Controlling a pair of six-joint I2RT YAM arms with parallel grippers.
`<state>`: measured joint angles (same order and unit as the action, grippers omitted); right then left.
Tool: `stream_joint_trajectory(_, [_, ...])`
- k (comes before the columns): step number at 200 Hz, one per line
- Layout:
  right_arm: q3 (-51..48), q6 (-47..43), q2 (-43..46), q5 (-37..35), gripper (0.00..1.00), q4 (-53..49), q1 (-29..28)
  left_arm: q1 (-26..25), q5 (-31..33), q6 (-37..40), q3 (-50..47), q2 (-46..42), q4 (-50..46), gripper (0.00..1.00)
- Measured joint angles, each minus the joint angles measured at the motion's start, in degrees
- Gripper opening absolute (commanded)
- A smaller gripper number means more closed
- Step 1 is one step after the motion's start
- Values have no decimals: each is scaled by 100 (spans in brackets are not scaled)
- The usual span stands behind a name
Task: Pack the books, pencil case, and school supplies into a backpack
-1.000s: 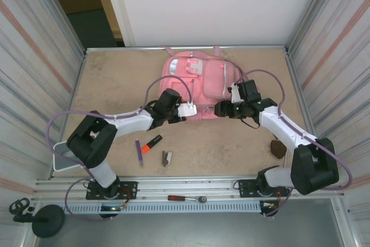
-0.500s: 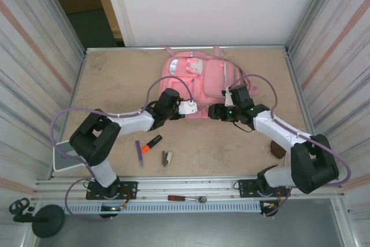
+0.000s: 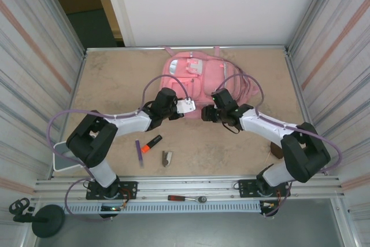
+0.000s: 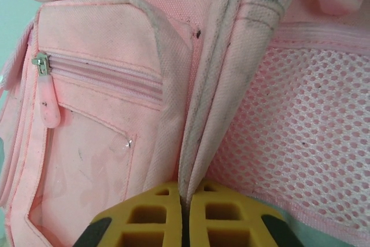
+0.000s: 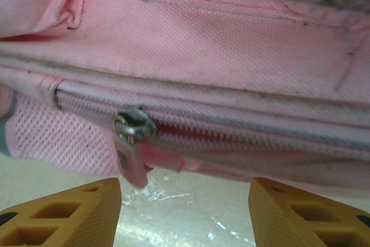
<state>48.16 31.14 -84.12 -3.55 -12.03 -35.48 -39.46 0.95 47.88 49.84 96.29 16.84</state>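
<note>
Packing seems barely begun. The left end effector [image 4: 184, 203] pinches a fold of the backpack [image 4: 104, 85]. The right end effector [image 5: 185, 201] stands open just short of the zipper pull [image 5: 134, 126]. The highlighter [image 3: 152, 143] and pen [image 3: 139, 153] lie to the left of them on the tabletop [image 3: 115, 85].

The tan table [image 3: 115, 79] bears the pink backpack [image 3: 209, 82], highlighter [image 3: 151, 143], pen [image 3: 139, 153] and clip [image 3: 166, 158].
</note>
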Motion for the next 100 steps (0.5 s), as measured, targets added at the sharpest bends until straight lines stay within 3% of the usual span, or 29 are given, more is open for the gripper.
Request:
stream_joint_trajectory(40, [380,-2,-313,-437,58,-63,-214,4,-122,-83,-17,-76,-33,0])
stream_joint_trajectory(100, [866,-4,-586,-1117,45,-636,-361,22,-195,-144,-26,-103,-42,0])
